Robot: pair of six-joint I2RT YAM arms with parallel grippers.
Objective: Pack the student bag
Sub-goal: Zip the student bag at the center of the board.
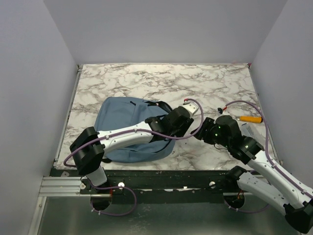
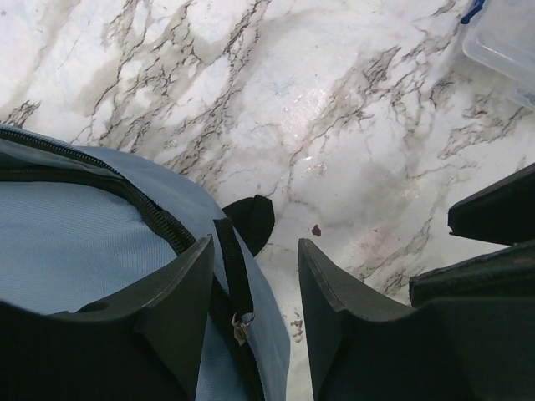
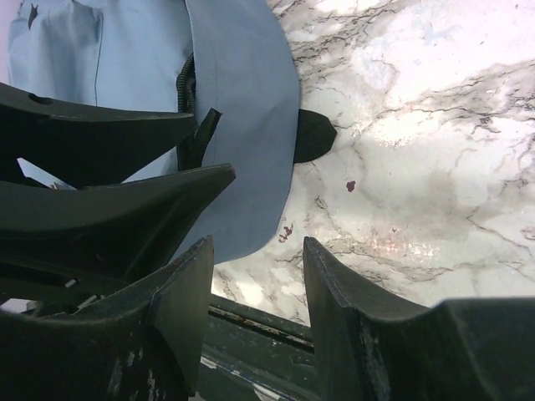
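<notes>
The student bag [image 1: 128, 128], dusty-blue fabric, lies flat on the marble table left of centre. My left arm reaches across it to its right edge. There my left gripper [image 2: 255, 246] stands open astride the black zipper line, with the zipper's black pull strap [image 2: 229, 269] and metal slider [image 2: 241, 327] loose between its fingers. A black tab [image 2: 251, 219] sticks out from the bag's edge. My right gripper [image 3: 257, 244] is open and empty, just right of the bag [image 3: 238, 100] over bare marble, close beside the left gripper's fingers [image 3: 109, 138].
An orange-handled tool [image 1: 250, 119] lies at the table's right side. A clear plastic container [image 2: 512, 40] stands near it. The black rail [image 3: 251, 327] of the table's near edge runs just below my right gripper. Grey walls close in the table.
</notes>
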